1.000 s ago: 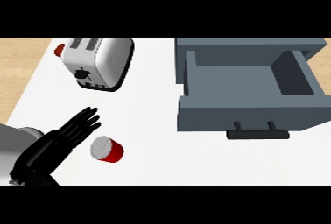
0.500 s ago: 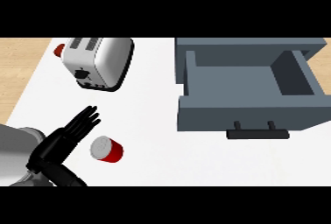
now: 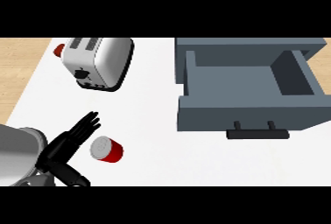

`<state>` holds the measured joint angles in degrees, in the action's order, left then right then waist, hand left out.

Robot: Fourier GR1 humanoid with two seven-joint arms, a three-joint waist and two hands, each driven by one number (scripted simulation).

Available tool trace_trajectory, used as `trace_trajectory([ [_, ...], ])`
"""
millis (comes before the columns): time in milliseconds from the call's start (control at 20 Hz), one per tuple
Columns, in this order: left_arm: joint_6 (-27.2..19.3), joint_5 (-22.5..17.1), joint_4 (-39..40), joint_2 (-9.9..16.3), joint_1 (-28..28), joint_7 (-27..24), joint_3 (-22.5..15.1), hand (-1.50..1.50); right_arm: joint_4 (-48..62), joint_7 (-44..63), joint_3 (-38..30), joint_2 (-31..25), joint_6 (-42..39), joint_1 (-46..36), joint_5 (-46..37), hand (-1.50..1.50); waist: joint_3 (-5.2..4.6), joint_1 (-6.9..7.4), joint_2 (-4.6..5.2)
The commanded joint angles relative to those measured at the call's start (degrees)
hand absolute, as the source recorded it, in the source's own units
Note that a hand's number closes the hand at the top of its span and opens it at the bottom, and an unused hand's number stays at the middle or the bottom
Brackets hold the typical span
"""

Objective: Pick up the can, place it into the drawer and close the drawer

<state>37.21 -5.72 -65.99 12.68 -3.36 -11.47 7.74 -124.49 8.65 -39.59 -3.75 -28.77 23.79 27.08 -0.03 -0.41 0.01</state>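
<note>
A red can (image 3: 107, 149) with a white top lies on the white counter (image 3: 149, 113) at the lower left. My left hand (image 3: 70, 141) is just left of it, fingers straight and pointing up-right, thumb (image 3: 72, 175) spread out below; whether it touches the can I cannot tell. The hand is open and holds nothing. The grey drawer (image 3: 194, 111) stands pulled open at the right with nothing inside, its dark handle (image 3: 257, 131) facing me. My right hand does not show.
A white toaster (image 3: 100, 61) stands at the back left, with a small red thing (image 3: 58, 49) behind it. The wooden floor (image 3: 19, 74) shows past the counter's left edge.
My left wrist has swung right toward the can and the thumb has spread out below it. The fingertips stay nearly where they were. The can and drawer have not moved.
</note>
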Motion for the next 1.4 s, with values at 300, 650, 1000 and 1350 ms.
trace_trajectory([
  [300,-0.74,5.21,15.12,-0.59,-5.05,-8.67,-0.20,-1.50,-3.00,0.36,1.21,3.60,-0.92,0.56,-1.86,-1.50,0.01,0.03,-0.01],
  [650,-1.21,7.58,24.27,-2.10,-9.95,-12.66,-0.99,-1.50,-7.44,6.84,-1.34,3.57,0.17,-0.07,2.88,-1.50,-0.01,-0.10,0.00],
  [1000,-1.05,6.13,35.40,-2.94,-18.59,-13.74,1.57,-1.50,-2.83,5.87,-2.82,1.21,-1.73,-1.83,3.91,-1.50,-0.03,-0.34,0.13],
  [1350,6.19,3.29,29.69,-4.77,-14.68,-10.51,-0.85,1.50,-3.20,7.58,-4.65,1.89,-2.40,-0.24,5.89,-1.50,0.00,-0.06,0.01],
])
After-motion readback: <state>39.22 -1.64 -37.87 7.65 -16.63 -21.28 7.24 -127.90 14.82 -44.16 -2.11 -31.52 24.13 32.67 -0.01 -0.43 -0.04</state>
